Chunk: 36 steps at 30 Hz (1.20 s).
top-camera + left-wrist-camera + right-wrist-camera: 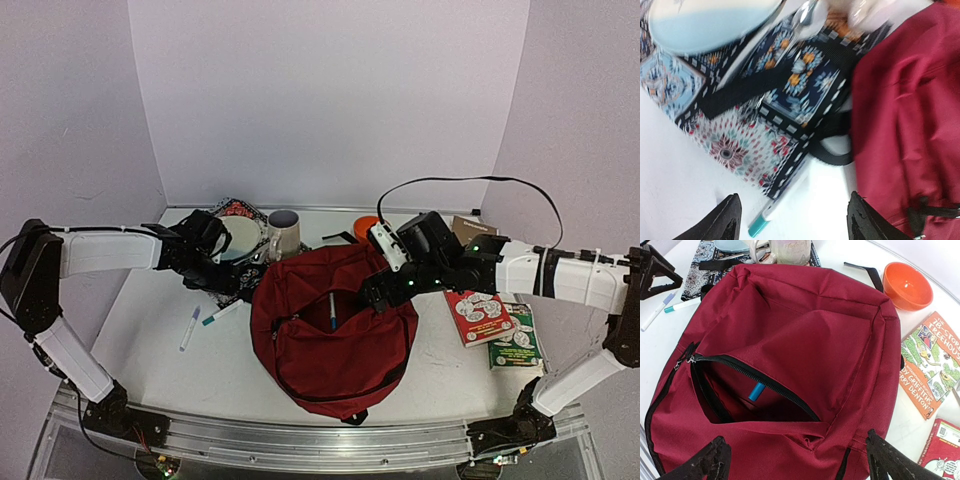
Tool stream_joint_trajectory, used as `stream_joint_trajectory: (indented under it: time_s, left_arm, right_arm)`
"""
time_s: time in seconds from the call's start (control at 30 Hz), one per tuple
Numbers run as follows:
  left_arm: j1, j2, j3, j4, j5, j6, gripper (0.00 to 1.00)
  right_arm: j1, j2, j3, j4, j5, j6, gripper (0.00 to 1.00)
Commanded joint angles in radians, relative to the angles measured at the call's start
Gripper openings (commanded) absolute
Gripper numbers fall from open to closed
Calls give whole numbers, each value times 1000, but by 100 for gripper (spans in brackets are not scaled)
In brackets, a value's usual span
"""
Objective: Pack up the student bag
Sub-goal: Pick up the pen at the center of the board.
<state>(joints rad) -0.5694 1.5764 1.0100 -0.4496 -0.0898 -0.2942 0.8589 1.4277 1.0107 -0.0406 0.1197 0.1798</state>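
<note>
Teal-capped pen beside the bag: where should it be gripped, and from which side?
Mid-barrel, on the white part of the pen, from straight above with the jaws across it. It lies flat and thin on the table, close to the patterned mat and the bag, so a sideways approach looks crowded. The open left gripper is nearest.

The dark red fabric backpack (340, 368) has a black zip; a light blue pen (756, 391) shows in its pocket. Far left, the patchwork-print cloth mat (740, 130) mixes navy floral squares, pale blue tiles and red-and-teal speckles, under a pale blue round plate (710, 22). A teal-capped white marker (762, 225) lies near it. Far right are a plain orange bowl (907, 285) and a green, white and orange cartoon-covered book (927, 365).
</note>
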Motion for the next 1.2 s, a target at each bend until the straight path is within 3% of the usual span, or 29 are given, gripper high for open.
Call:
stream_joint_trajectory:
  time_s: [0.0,0.17,0.77,1.17]
  left_arm:
    - [29,26,2,-66,64,-6,73]
    - [55,73,-5,-86,139,1,68]
    - [61,182,-1,-130,153,9,55]
    - [44,184,-59,-141,183,-11,36]
  right_arm:
    - [2,-27,7,-24,-8,-16,95]
    - [2,-34,-12,-1,-17,-22,98]
    - [3,-56,-56,61,-20,-3,98]
    - [2,-31,-49,88,-19,-2,98]
